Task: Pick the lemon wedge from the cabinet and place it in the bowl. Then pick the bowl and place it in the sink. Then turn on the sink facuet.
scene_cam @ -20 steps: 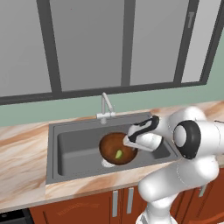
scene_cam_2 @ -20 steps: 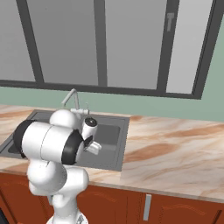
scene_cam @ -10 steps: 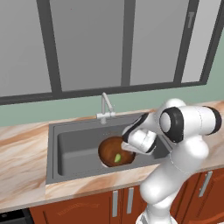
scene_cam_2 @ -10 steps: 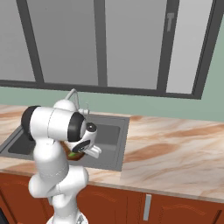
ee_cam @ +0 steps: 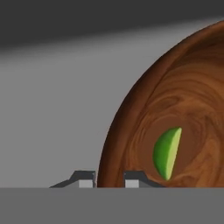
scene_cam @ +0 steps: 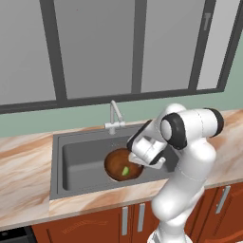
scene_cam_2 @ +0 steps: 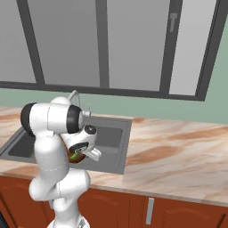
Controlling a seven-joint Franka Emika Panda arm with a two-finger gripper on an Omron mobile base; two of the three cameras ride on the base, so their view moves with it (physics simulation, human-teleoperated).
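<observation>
**Hand view: bowl rim between the finger tips, over the sink**

Hand view: the bowl (ee_cam: 175, 109) takes up the right half of the frame, cut off by the right edge and by the bottom. Its rim runs down to the bottom centre and passes between the two dark finger tips; the gripper (ee_cam: 109, 178) is clamped on that rim, one tip outside the wall, one inside. Only the tops of the tips show. The lemon wedge (ee_cam: 167, 153) lies on the bowl's inner floor, lower right of frame, green-yellow, standing on its thin edge. Grey sink floor covers the left half, with a darker band along the top.

Left base view: the sink (scene_cam: 71, 163) sits at centre left, sunk into the marble counter (scene_cam: 23, 199). The bowl (scene_cam: 118, 165) is inside the basin's middle part; whether it rests on the floor or hangs just above cannot be told. The wedge (scene_cam: 126, 171) is a small speck near the bowl's lower middle. The gripper (scene_cam: 137, 161) is mostly masked by the white hand at the bowl's right rim. The sink facuet (scene_cam: 114, 118) stands behind the basin, upper centre.

Right base view: the arm covers most of the sink (scene_cam_2: 111, 138); only a brown sliver of the bowl (scene_cam_2: 75, 156) shows under the hand, centre left. The spout (scene_cam_2: 75, 94) peeks above the arm's shoulder.
</observation>
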